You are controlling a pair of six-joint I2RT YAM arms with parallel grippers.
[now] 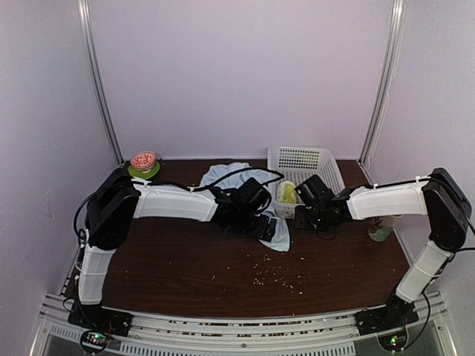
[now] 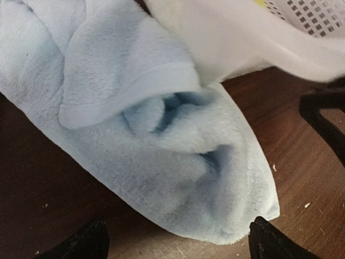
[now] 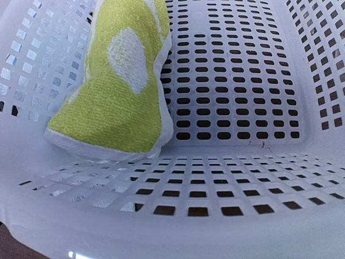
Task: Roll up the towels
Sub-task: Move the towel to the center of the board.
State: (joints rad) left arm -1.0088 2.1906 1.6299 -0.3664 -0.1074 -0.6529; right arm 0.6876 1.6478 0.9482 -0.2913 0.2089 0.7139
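Small towel [image 3: 116,91] in basket [image 1: 306,159], larger towel [image 2: 161,162] on table [image 1: 223,274] just left of it.

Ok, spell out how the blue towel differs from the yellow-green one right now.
Colour: the blue towel is plain light blue; the yellow-green towel carries white patches. Place: the blue towel lies bunched on the brown table beside the basket; the yellow-green towel sits inside that basket. Size: from above, the blue towel looks larger than the yellow-green towel. Both are soft cloth.

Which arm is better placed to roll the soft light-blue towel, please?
Left: the open left gripper hangs over the light-blue towel, while the right gripper faces the white perforated plastic basket holding the yellow-green towel.
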